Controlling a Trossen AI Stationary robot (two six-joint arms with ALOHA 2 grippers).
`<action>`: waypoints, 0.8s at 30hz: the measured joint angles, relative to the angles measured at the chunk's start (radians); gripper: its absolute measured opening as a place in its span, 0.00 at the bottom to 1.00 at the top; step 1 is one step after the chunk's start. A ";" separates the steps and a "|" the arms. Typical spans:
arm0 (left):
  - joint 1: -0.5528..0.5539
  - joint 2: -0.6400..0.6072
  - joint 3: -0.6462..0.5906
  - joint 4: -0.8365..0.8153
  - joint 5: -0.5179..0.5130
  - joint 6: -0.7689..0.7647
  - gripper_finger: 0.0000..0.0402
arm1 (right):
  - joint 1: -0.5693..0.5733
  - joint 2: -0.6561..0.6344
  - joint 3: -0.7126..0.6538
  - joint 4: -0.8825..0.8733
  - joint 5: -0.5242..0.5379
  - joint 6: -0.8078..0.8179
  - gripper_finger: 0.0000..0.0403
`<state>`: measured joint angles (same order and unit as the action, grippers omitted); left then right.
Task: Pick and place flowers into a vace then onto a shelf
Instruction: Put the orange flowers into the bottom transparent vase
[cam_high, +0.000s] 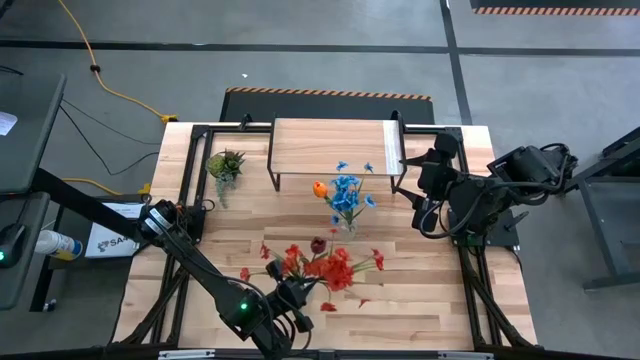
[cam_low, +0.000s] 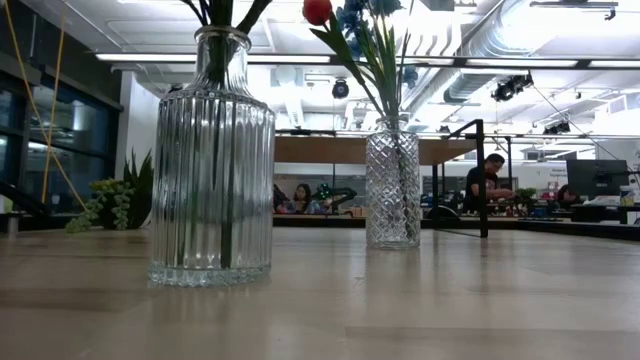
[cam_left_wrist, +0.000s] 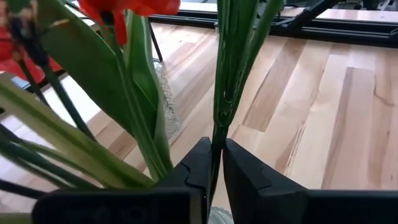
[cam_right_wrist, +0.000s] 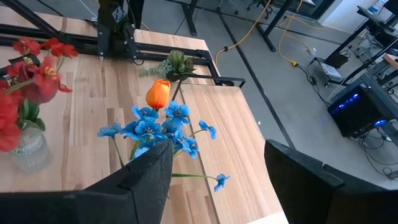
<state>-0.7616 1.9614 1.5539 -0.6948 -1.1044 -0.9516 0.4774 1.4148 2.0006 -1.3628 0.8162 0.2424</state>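
The red-bloomed bunch (cam_high: 322, 268) stands upright in a ribbed clear vase (cam_low: 211, 160) near my desk's front edge, the dark maroon tulip (cam_high: 318, 244) among its stems. The blue-bloomed bunch (cam_high: 347, 194) and the orange tulip (cam_high: 319, 188) stand in a diamond-cut vase (cam_low: 393, 187) at mid-desk, just before the shelf (cam_high: 334, 147), whose plank top is bare.

Shelf (cam_high: 335, 146) at upper centre of the high view. Leafy tuft (cam_high: 225, 164) to its left. Vase with flowers (cam_high: 346, 198) just below the shelf, centre frame. Second vase with flowers (cam_high: 322, 264) lower, below the first. Left gripper (cam_high: 297, 292) touching that lower bunch's stems.
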 joint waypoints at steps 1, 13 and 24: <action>0.000 0.000 0.000 0.004 0.002 0.000 0.19 | 0.000 0.000 0.000 0.000 0.000 0.000 0.61; 0.000 0.000 0.000 0.021 0.016 0.000 0.26 | 0.000 0.000 0.000 0.000 -0.012 0.000 0.61; 0.000 0.000 0.000 0.018 0.024 0.000 0.42 | 0.000 0.000 0.000 0.000 -0.013 0.000 0.61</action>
<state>-0.7616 1.9617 1.5539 -0.6769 -1.0800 -0.9512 0.4774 1.4147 2.0006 -1.3628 0.8027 0.2424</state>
